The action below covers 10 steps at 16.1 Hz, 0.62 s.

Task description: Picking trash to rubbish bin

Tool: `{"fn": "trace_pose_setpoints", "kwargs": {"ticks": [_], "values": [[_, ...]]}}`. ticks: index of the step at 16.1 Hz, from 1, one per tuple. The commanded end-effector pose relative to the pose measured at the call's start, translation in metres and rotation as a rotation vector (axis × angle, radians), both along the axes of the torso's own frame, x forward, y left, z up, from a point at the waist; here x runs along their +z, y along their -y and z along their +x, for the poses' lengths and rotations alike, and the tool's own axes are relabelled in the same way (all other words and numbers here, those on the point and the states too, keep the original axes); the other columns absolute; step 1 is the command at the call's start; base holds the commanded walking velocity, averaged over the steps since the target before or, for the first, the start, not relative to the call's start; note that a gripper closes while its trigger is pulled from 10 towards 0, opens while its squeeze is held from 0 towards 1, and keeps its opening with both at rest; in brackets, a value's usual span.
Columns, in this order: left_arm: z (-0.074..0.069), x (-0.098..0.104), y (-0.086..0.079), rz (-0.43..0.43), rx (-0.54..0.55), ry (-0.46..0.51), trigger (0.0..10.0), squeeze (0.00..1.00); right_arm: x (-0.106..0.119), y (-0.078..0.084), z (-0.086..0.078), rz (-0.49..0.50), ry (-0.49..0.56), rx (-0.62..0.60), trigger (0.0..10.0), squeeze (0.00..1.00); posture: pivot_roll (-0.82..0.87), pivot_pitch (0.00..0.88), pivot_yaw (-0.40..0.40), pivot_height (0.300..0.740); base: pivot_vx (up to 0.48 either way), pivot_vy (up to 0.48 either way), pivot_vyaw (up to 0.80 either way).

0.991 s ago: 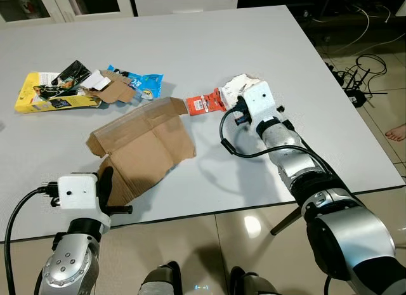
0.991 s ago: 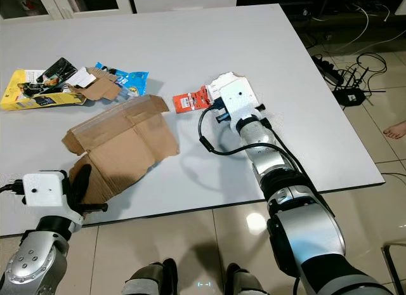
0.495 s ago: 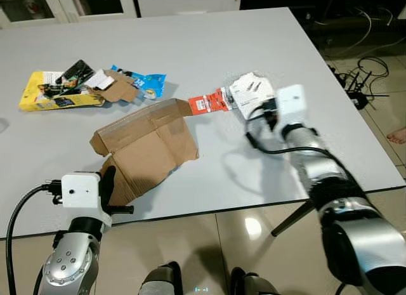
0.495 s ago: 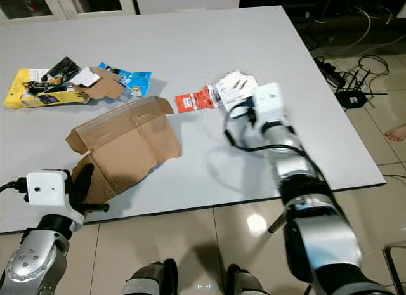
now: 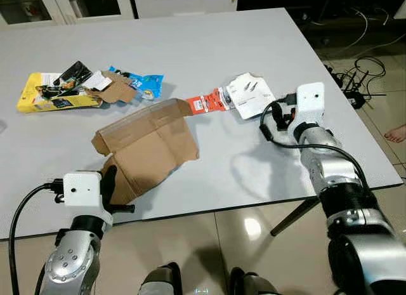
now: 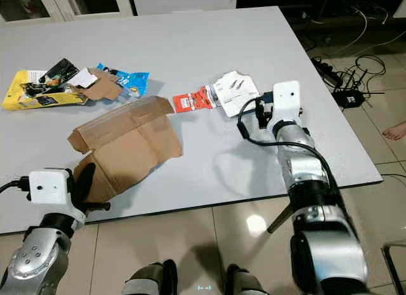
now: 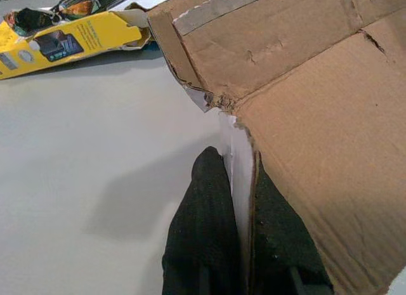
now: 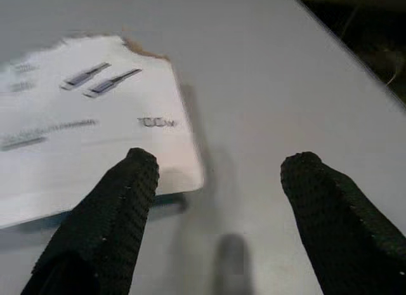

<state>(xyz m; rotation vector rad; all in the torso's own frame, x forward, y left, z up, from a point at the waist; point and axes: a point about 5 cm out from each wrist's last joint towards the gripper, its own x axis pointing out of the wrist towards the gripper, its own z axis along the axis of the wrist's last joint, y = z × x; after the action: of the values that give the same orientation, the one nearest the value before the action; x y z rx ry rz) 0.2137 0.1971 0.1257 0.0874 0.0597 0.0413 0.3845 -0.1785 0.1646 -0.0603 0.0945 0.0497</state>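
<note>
Trash on table [image 5: 266, 41]: one cardboard sheet [image 5: 147, 146], one white packet [image 5: 251, 94], and a pile with a yellow box and wrappers.

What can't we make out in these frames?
- Print on the white packet: blurred in the right wrist view, too small in the eye views.
- Cardboard underside: hidden against the table.
- Left gripper fingertips' far side: covered by the cardboard edge.
- Yellow box: partly covered by wrappers.
</note>
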Motion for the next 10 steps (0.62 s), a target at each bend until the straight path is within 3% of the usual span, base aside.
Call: {"fn": "trace_pose_setpoints", "kwargs": {"ticks": [1, 2, 4, 10], "values": [[-0.001, -0.008, 0.0, -0.015, -0.004, -0.04, 10.0, 0.0, -0.009, -0.004, -0.004, 0.147, -0.067, 0.006, 10.0, 1.0, 0.06, 0.171, 0.025, 0.74, 0.0, 0.0, 0.0], [0.0, -0.008, 0.0, -0.019, -0.002, -0.041, 10.0, 0.0, -0.012, -0.01, -0.006, 0.286, -0.104, 0.011, 10.0, 1.0, 0.06, 0.169, 0.025, 0.74, 0.0, 0.0, 0.0], [0.001, -0.008, 0.0, -0.023, -0.001, -0.041, 10.0, 0.0, -0.012, -0.017, -0.009, 0.422, -0.141, 0.027, 10.0, 1.0, 0.06, 0.165, 0.025, 0.74, 0.0, 0.0, 0.0], [0.001, -0.011, 0.0, -0.039, 0.009, -0.05, 10.0, 0.0, -0.012, -0.022, -0.014, 0.487, -0.168, 0.017, 10.0, 1.0, 0.06, 0.164, 0.023, 0.74, 0.0, 0.0, 0.0]]}}
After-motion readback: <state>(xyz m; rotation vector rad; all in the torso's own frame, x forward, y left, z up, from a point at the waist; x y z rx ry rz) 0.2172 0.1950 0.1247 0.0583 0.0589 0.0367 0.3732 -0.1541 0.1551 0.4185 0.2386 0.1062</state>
